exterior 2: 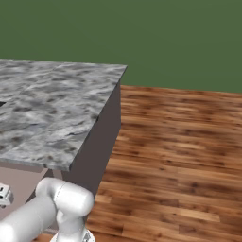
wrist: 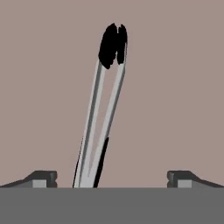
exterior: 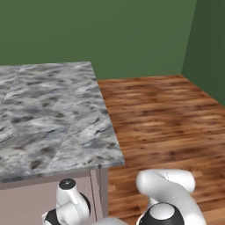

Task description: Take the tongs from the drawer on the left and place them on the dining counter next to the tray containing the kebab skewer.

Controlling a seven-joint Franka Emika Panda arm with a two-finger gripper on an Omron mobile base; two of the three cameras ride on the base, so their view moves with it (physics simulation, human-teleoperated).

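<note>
Tongs [wrist: 105, 105] lay on a flat mauve surface, directly between the gripper's [wrist: 112, 179] spread fingers [wrist: 41, 178], untouched by either. The jaws stood wide, gripping nothing, low beside the dining counter [exterior: 48, 114].

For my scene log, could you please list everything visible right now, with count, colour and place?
tongs: one, silvery-white arms with black ends, lying on a flat mauve-grey surface, between the open fingertips in the hand view.
dining counter: one, grey-and-white veined marble top on a taupe base, at the left of both base views.
floor: one, brown wood planks, right of the counter.
walls: green, behind the counter and floor.
arm: one, white with dark joints, low in both base views, reaching down beside the counter base.
gripper: one, dark fingertips, open, straddling the tongs without touching them.
</note>
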